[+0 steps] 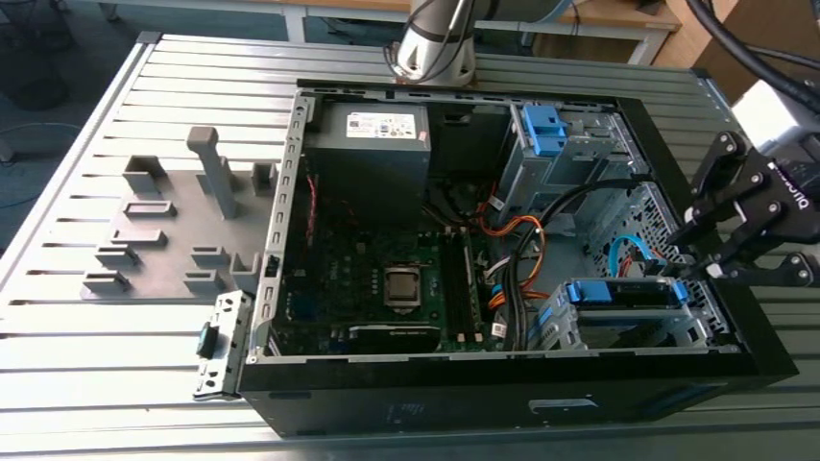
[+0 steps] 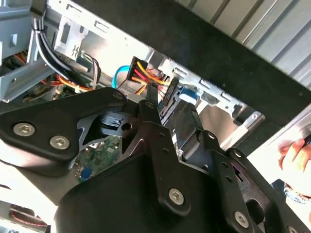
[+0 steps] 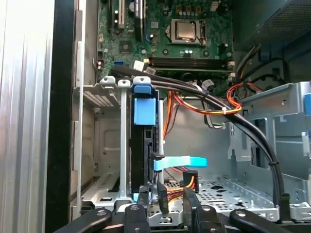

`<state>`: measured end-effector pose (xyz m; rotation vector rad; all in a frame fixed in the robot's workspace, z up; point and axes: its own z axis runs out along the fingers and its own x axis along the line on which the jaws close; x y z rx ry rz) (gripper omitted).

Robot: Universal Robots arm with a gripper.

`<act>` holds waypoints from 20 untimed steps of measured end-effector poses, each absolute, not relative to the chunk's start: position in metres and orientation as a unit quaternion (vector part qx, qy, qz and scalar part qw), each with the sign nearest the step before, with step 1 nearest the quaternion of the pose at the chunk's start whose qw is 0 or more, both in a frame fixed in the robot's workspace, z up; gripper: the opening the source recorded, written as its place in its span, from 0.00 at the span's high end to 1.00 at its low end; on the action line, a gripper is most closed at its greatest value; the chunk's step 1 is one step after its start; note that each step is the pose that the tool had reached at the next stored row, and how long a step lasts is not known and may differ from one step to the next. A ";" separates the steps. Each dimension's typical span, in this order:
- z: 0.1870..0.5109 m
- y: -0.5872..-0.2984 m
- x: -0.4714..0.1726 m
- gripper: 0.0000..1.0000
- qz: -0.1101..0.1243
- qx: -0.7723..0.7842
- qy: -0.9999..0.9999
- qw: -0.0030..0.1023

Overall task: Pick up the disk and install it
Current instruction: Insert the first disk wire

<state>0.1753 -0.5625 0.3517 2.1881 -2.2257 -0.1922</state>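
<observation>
Exterior view: gripper [image 1: 693, 272] hangs beside the disk [image 1: 624, 291], seemingly seated.

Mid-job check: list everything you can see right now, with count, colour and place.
table: one, silver, slatted
computer case: one, black, open, on the table
fixture block: one, grey, on the table, exterior view's left of the case
power supply: one, dark grey, inside the case
motherboard: one, dark green, case floor
cables: one bundle, black and orange, across the case
latch piece: one, blue, on the upper cage
disk: one, blue carrier, standing in the lower cage
person's hand: one, past the case's edge in the second wrist view
arm segment: one, silver, exterior view's top
gripper: one, black, close beside the disk
</observation>
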 end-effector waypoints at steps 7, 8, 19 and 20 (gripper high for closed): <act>0.339 -0.558 0.180 0.59 -0.061 0.700 -0.711 0.008; 0.338 -0.558 0.180 0.59 -0.060 0.700 -0.712 0.009; 0.337 -0.558 0.180 0.73 -0.059 0.700 -0.712 0.010; 0.337 -0.558 0.180 0.78 -0.059 0.700 -0.712 0.010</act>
